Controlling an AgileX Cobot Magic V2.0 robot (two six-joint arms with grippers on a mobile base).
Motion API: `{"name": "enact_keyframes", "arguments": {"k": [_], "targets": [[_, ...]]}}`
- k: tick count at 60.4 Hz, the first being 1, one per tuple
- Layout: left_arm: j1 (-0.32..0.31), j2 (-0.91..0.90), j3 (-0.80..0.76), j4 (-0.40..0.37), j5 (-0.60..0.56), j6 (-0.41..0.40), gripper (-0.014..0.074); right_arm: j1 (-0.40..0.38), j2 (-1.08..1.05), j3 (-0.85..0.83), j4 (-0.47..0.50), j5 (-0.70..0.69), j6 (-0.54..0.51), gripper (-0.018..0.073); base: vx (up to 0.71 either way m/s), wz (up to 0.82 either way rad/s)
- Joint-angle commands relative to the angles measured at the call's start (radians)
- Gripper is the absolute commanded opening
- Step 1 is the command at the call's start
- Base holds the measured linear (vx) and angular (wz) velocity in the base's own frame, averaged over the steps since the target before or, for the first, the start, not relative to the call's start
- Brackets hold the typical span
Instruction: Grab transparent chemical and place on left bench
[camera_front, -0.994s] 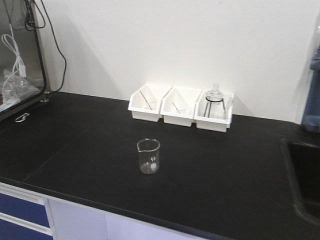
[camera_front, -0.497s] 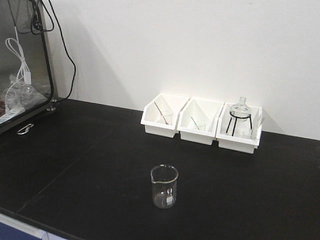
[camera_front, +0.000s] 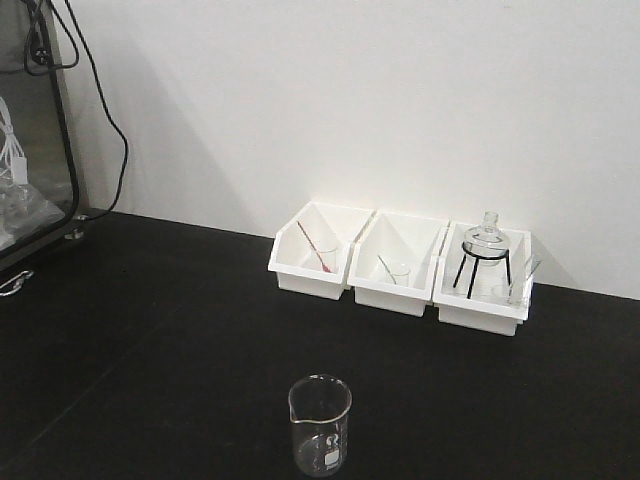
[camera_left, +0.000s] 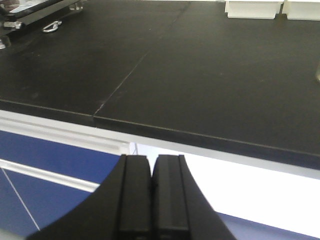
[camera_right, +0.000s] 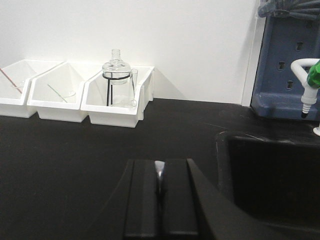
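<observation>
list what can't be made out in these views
- Beaker, front view: printed marks too small to read; any liquid inside unclear.
- Right bin, front view: small glassware beside the flask is blurred.
- Sink, right wrist view: interior dark, cut off by the frame edge.

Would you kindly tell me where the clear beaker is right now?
In the front-facing view the clear beaker stands upright at bottom centre on the black benchtop, in front of the leftmost white bin.
</observation>
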Motion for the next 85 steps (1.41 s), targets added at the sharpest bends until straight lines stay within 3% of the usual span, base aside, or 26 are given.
{"name": "enact_keyframes", "arguments": {"k": [1, 33, 54, 64, 71, 80, 85], "targets": [[-0.002, -0.019, 0.016, -0.001, -0.078, -0.008, -0.0003, -0.001, 0.006, -0.031, -0.007, -0.080, -0.004, 0.0038, 0.13, -0.08], [-0.002, -0.019, 0.016, -0.001, -0.078, -0.008, -0.0003, -0.005, 0.007, -0.031, -0.006, -0.095, -0.004, 0.0038, 0.07, -0.04], [-0.002, -0.019, 0.016, -0.001, -0.078, -0.008, -0.0003, -0.005, 0.007, -0.031, 0.096, -0.292, 0.004, 0.0038, 0.00, 0.00], [-0.002, -0.019, 0.016, -0.001, -0.078, -0.008, -0.0003, 0.012, 0.081, -0.031, 0.085, -0.398, 0.004, 0.0031, 0.00, 0.00], [-0.002, -0.019, 0.016, -0.001, -0.078, -0.008, -0.0003, 0.126, 0.203, -0.071, 0.006, -0.509, 0.005, -0.0008, 0.00, 0.00], [-0.002, -0.019, 0.016, -0.001, -0.078, -0.008, -0.0003, 0.392, 0.427, -0.206, -0.072, -0.536, 0.020, -0.0003, 0.00, 0.00], [-0.002, -0.019, 0.016, -0.001, -0.078, -0.008, -0.0003, 0.501, 0.561, -0.295, -0.093, -0.524, -0.004, -0.0003, 0.00, 0.00]]}}
